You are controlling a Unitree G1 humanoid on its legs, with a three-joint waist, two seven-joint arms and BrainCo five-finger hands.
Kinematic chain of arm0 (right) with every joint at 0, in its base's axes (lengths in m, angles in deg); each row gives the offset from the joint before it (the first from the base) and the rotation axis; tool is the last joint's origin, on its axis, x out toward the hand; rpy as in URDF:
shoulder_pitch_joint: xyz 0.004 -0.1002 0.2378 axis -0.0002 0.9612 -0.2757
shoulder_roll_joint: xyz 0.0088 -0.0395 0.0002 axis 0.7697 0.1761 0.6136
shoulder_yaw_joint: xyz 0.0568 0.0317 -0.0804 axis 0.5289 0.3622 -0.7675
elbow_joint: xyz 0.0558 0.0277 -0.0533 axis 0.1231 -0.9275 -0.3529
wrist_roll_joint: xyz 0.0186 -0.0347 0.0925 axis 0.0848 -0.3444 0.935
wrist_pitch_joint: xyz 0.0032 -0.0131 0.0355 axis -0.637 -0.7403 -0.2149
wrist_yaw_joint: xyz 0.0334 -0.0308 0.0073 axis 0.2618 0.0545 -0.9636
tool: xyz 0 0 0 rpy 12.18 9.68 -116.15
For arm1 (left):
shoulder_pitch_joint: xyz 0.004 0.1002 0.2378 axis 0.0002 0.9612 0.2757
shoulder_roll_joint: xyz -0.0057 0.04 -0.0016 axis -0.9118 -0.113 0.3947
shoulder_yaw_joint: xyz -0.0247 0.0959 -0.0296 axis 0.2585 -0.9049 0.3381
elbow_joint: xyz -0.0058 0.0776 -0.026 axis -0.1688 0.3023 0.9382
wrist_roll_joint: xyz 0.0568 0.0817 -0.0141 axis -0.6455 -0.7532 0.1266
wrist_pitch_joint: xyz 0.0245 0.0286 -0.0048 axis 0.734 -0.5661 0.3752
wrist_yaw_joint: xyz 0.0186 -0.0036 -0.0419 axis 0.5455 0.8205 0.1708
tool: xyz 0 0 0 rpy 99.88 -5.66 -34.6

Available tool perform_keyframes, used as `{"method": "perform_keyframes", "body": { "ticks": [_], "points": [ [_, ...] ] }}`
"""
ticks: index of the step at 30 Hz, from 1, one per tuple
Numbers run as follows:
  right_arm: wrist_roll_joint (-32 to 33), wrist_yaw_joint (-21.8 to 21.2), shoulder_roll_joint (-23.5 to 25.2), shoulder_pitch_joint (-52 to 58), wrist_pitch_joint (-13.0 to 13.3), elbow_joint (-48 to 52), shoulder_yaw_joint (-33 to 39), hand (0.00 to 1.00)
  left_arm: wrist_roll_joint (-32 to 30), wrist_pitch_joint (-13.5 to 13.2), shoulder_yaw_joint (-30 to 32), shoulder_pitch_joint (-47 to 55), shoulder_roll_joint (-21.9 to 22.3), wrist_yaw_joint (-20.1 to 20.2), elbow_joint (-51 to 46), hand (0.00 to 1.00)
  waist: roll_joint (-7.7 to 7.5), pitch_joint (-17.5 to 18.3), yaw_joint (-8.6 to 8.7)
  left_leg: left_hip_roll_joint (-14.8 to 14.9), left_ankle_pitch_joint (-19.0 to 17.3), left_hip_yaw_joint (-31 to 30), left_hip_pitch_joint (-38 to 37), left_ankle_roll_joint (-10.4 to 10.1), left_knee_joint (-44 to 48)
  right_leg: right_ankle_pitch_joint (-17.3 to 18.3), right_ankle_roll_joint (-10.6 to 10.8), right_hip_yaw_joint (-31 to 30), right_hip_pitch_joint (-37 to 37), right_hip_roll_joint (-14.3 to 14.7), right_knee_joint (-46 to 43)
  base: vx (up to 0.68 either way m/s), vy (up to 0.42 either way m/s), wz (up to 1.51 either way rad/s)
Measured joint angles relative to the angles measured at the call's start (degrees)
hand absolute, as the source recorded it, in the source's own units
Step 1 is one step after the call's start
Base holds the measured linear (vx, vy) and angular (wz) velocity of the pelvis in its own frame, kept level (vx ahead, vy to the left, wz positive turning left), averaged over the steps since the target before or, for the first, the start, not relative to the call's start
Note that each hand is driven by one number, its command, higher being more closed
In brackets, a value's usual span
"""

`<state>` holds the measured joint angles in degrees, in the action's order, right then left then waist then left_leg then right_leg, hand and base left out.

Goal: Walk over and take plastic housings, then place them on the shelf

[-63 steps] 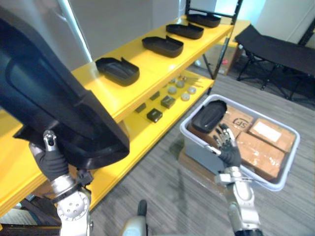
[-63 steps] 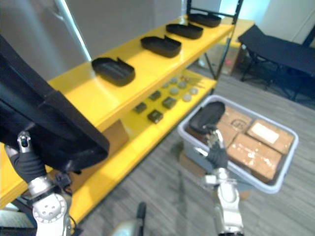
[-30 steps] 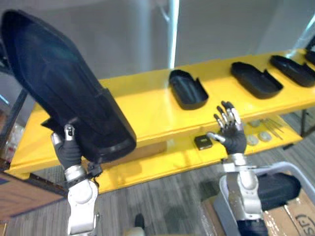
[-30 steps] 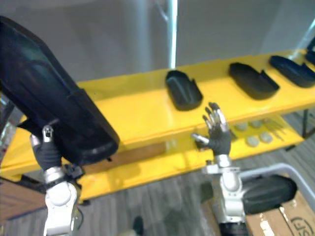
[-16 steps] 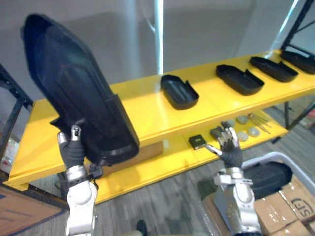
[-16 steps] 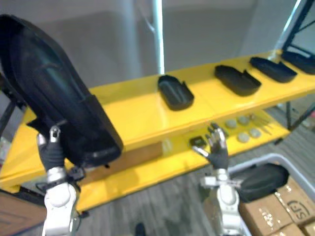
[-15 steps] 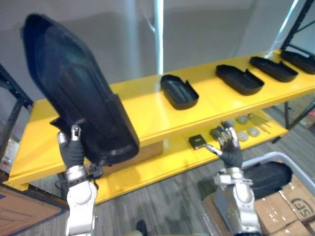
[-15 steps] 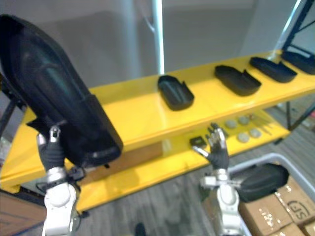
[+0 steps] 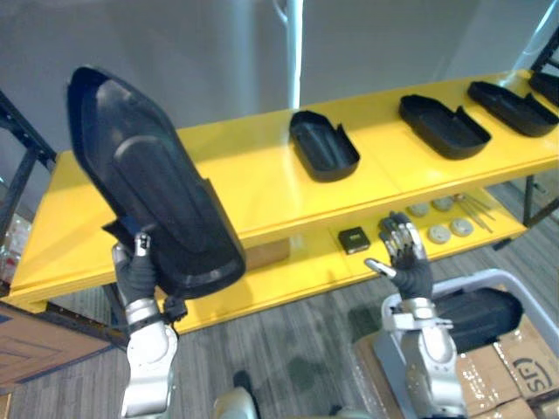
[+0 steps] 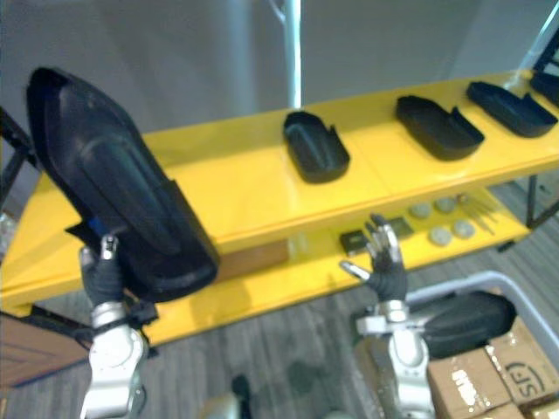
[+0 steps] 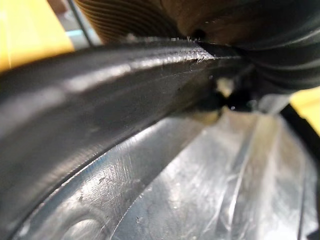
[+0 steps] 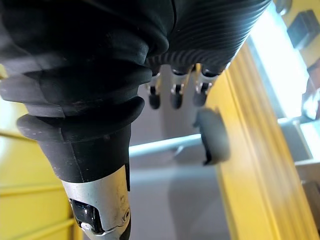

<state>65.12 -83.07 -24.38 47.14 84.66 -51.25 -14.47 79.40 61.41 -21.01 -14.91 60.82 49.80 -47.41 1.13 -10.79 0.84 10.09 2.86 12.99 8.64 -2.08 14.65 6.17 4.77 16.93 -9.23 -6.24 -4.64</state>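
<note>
Eye views: left hand (image 9: 135, 272) clasped round the lower end of a long black plastic housing (image 9: 148, 188), held upright before the yellow metal shelf (image 9: 253, 188), right hand (image 9: 408, 266) spread, empty; left wrist view: the housing's rim close against the palm; right wrist view: fingers (image 12: 174, 94) straight, holding nothing.

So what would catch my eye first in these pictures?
The big black plastic housing held up on end by the left hand, before the left end of the yellow shelf. Next, a row of similar black shells lying along its top, and the right hand raised open at lower right.
</note>
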Motion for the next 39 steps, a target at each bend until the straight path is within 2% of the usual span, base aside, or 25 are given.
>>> {"method": "perform_keyframes", "body": {
  "ticks": [2, 6, 7, 9, 11, 13, 14, 18, 23, 29, 33, 35, 39],
  "points": [
    [-0.4, 0.3, -0.7, 0.0, 1.4, -0.1, 0.2, 0.0, -0.4, 0.3, -0.1, -0.3, 0.1, 0.6, 0.0, 1.0, 0.82, -0.4, 0.05, -0.5, 0.6, -0.1, -3.8, -0.9, -5.7, 0.1, -0.1, -1.4, -0.1, 0.4, -0.1, 0.06, -0.037, -0.24],
    [-1.1, 2.7, -0.8, 0.2, 2.0, 0.0, 2.1, 0.0, -0.6, 1.9, -0.1, -0.8, -0.4, 2.6, 0.0, 1.0, 1.81, -0.3, 0.54, -1.5, 1.5, 0.6, -10.6, -2.6, -14.4, 1.1, 0.0, -4.3, -0.2, 0.0, -1.0, 0.02, -0.009, -0.44],
    [-0.8, 3.3, -0.7, 0.5, 2.0, 0.0, 2.4, 0.0, -0.6, 3.4, 0.1, -1.8, -0.8, 3.4, 0.1, 1.0, 1.88, -0.2, 1.55, -1.9, 2.0, 1.7, -11.9, -3.3, -16.2, 1.3, 0.2, -4.9, 0.2, -0.5, -1.6, 0.0, 0.059, -0.38],
    [0.6, 4.2, -0.2, 2.0, 2.0, 0.6, 2.2, 0.0, -0.6, 6.0, 0.4, -4.4, -3.1, 4.5, 1.3, 1.0, 1.84, 0.0, 1.75, -2.5, 2.2, 3.4, -12.8, -3.5, -17.5, 1.4, 0.4, -6.5, 1.4, -0.7, -1.9, -0.02, 0.061, -0.39],
    [-0.2, 6.3, 1.4, 5.1, 2.0, 2.5, 1.4, 0.0, -0.4, 10.2, 0.6, -9.9, -7.3, 6.2, 5.5, 1.0, 1.64, 0.3, 2.72, -3.0, 2.3, 4.8, -12.8, -3.4, -18.9, 1.1, 1.1, -8.1, 3.0, -1.1, -1.8, -0.01, 0.057, -0.31],
    [-1.1, 6.7, 2.2, 6.2, 1.9, 3.1, 0.0, 0.0, -0.2, 13.3, 0.6, -13.1, -9.5, 6.7, 9.3, 1.0, 1.43, 0.4, 3.42, -3.2, 2.3, 5.9, -12.9, -3.5, -19.1, 0.7, 1.4, -9.4, 3.7, -1.2, -1.6, 0.03, 0.054, -0.33],
    [-1.2, 6.7, 2.3, 7.1, 1.8, 3.5, -0.7, 0.0, 0.1, 15.4, 0.5, -16.1, -10.7, 6.9, 13.7, 1.0, 1.22, 0.6, 4.12, -3.3, 2.3, 6.7, -12.9, -3.4, -19.1, 0.5, 1.5, -10.1, 4.2, -1.3, -1.6, 0.05, 0.043, -0.29],
    [-1.2, 6.2, 1.7, 9.0, 0.8, 4.7, -1.1, 0.0, 3.2, 21.2, 0.2, -26.6, -16.5, 6.9, 32.4, 1.0, 0.93, 0.8, 6.8, -3.2, 2.2, 9.3, -13.4, -3.4, -19.2, -0.5, 1.9, -13.1, 5.2, -1.2, -0.9, 0.06, 0.027, -0.38],
    [-1.1, 5.0, -0.1, 10.7, -1.0, 4.7, -1.2, 0.0, 7.0, 25.7, -0.5, -37.8, -21.6, 6.8, 48.0, 1.0, 0.93, 0.8, 9.42, -2.7, 2.2, 10.1, -13.4, -3.4, -19.2, -1.2, 1.7, -15.6, 6.4, -0.7, -0.6, 0.02, -0.001, -0.26],
    [-1.0, 4.9, -1.9, 12.0, -1.4, 4.7, -1.4, 0.0, 9.8, 31.7, -0.6, -48.8, -28.0, 6.2, 59.0, 1.0, 0.96, 0.8, 12.28, -2.7, 2.2, 11.5, -13.5, -3.4, -19.2, -1.8, 1.9, -17.3, 7.4, -0.6, -0.9, -0.02, 0.002, -0.15],
    [-0.9, 4.5, -2.4, 12.7, -1.7, 4.6, -2.8, 0.0, 9.8, 34.5, -0.6, -51.3, -30.3, 6.1, 61.5, 1.0, 1.08, 0.7, 12.62, -2.7, 2.2, 12.6, -13.5, -3.4, -19.2, -2.3, 1.8, -18.6, 8.3, -0.5, -0.8, -0.04, 0.005, -0.14],
    [-0.9, 4.5, -2.6, 12.7, -2.4, 4.6, -2.8, 0.0, 9.7, 37.2, -0.6, -52.8, -30.7, 6.1, 63.4, 1.0, 1.16, 0.7, 12.82, -2.8, 2.2, 12.6, -13.4, -3.4, -19.2, -2.6, 1.9, -18.7, 8.4, -0.6, -0.8, -0.04, 0.005, -0.04],
    [-0.8, 5.2, -3.0, 13.2, -2.6, 4.6, -3.4, 0.0, 9.6, 39.8, -0.5, -53.3, -32.3, 6.3, 65.6, 1.0, 1.33, 0.6, 12.87, -2.8, 2.2, 12.6, -12.9, -3.4, -19.2, -3.0, 2.0, -18.7, 8.9, -0.6, -0.8, -0.03, -0.001, -0.01]
  ]
}}
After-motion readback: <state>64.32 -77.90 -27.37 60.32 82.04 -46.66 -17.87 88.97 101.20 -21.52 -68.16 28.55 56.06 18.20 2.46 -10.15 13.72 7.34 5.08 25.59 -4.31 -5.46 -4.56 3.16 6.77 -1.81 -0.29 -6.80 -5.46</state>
